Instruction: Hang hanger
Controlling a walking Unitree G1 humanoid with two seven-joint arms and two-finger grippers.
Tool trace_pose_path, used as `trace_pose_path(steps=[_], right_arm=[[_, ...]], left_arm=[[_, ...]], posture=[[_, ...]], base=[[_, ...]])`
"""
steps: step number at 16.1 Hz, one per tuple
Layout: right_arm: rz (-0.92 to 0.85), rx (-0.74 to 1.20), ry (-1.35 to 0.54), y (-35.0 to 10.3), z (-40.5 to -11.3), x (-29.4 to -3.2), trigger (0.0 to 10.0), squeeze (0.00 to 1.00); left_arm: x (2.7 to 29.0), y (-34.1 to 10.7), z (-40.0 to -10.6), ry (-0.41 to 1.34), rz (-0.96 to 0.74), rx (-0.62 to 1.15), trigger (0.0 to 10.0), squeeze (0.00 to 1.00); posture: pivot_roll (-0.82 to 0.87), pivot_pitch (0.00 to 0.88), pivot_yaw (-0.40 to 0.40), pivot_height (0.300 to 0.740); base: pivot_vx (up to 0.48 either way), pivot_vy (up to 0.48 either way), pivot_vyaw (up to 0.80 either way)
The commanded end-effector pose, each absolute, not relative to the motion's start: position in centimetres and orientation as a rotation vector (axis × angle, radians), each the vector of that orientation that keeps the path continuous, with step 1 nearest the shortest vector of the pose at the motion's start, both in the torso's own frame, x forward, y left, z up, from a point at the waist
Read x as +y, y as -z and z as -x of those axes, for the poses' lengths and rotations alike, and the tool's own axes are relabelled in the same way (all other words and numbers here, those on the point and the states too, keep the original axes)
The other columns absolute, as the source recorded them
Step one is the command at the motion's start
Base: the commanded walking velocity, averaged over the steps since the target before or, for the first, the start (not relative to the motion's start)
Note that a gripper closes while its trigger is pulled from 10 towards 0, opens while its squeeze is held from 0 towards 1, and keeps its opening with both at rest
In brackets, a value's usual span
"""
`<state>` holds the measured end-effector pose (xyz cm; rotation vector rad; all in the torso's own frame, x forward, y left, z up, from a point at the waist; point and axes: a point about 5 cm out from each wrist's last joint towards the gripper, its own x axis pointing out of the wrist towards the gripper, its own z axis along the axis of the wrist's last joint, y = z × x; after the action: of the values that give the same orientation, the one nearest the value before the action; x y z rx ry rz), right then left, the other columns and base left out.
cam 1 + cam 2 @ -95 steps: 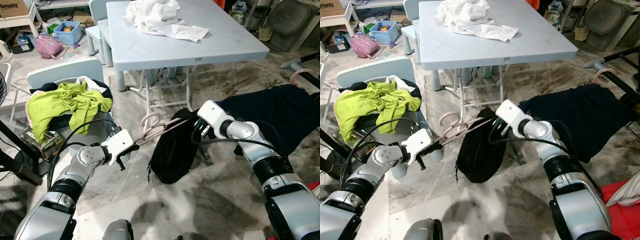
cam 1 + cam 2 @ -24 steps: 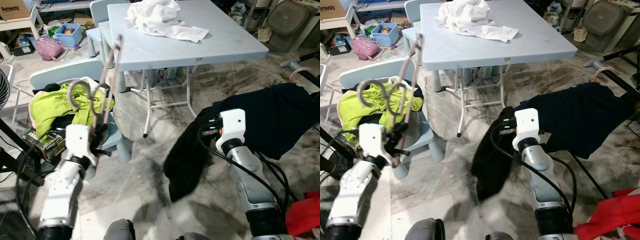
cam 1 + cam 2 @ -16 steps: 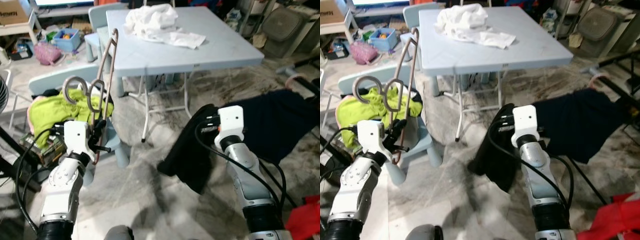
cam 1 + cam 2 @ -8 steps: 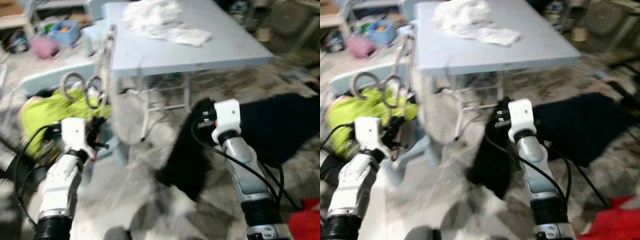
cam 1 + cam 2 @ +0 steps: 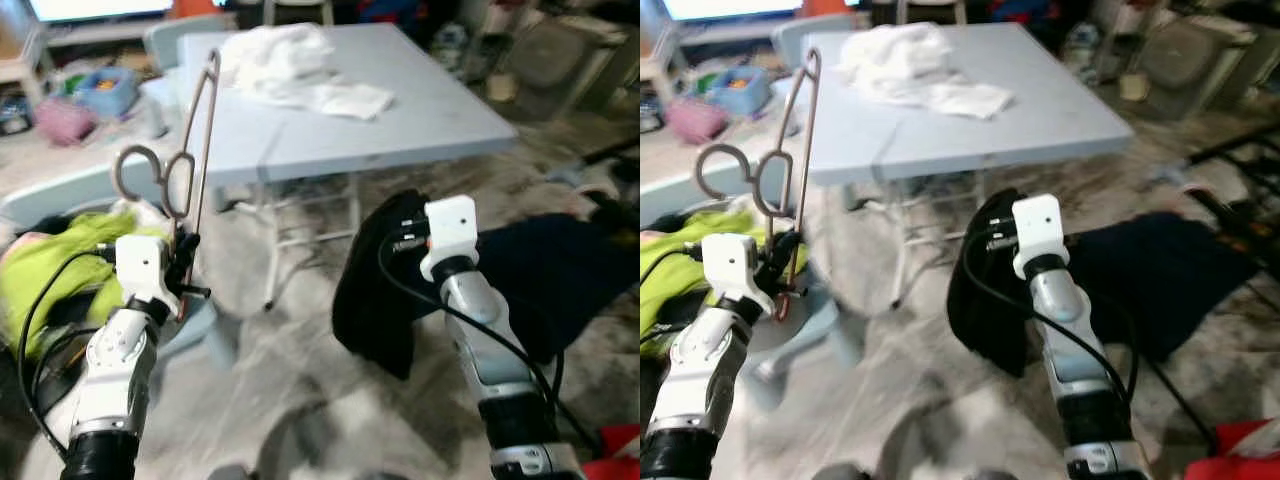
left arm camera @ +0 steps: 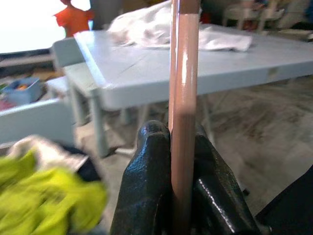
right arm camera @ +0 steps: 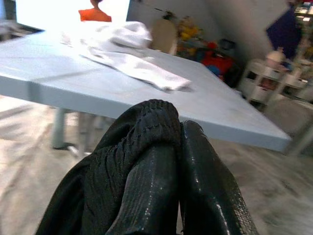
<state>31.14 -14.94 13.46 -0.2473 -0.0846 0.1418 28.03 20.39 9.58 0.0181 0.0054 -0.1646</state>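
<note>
The pale blue table [image 5: 440, 105] stands ahead with a crumpled white cloth [image 5: 290, 65] on its top. To the robot's right a large dark garment [image 5: 560, 270] hangs from a rack, and to its left a green garment [image 5: 50, 270] is heaped on a light blue chair [image 5: 60, 195], with coloured clutter on the floor behind.

The right end effector [image 7: 166, 147] is pinched together on a fold of black garment [image 5: 985, 290], which hangs limp from it just in front of the table edge. The left end effector [image 6: 171, 161] is clamped on the stem of the pink hanger [image 5: 195, 150], held upright beside the table's left corner with its hooks [image 5: 150, 180] curling above chair height.

This looks like the carrying stage: hanger and garment are in separate grips and neither is hung. The blur makes it hard to tell, but the rack can be made out, so the next move probably calls for raising the hook to it. The table's corner and the chair crowd the left arm, and the dangling garment could snag the table legs [image 5: 275, 255].
</note>
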Motion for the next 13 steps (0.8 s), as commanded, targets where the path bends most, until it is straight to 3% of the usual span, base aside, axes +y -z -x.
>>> trace_pose_path(steps=[1,7,13], right_arm=[[0.259,-0.099,-0.108,-13.8,-31.2,-16.0,10.0,0.0],[0.267,-0.152,-0.147,-15.2,-32.4,-15.2,10.0,0.0],[0.251,-0.298,-0.226,-21.5,-36.9,-14.1,10.0,0.0]], left_arm=[[19.4,-9.9,-28.3,0.192,-0.015,-0.011,10.0,0.0],[19.4,-10.0,-28.3,0.192,-0.02,-0.017,10.0,0.0],[19.1,-10.5,-28.6,0.198,-0.025,-0.031,10.0,0.0]], posture=[[-0.02,0.0,-0.033,0.74],[-0.02,0.001,-0.036,0.74],[-0.01,0.008,-0.038,0.74]], base=[[0.469,0.0,0.0],[0.468,0.0,0.0],[0.469,0.0,0.0]])
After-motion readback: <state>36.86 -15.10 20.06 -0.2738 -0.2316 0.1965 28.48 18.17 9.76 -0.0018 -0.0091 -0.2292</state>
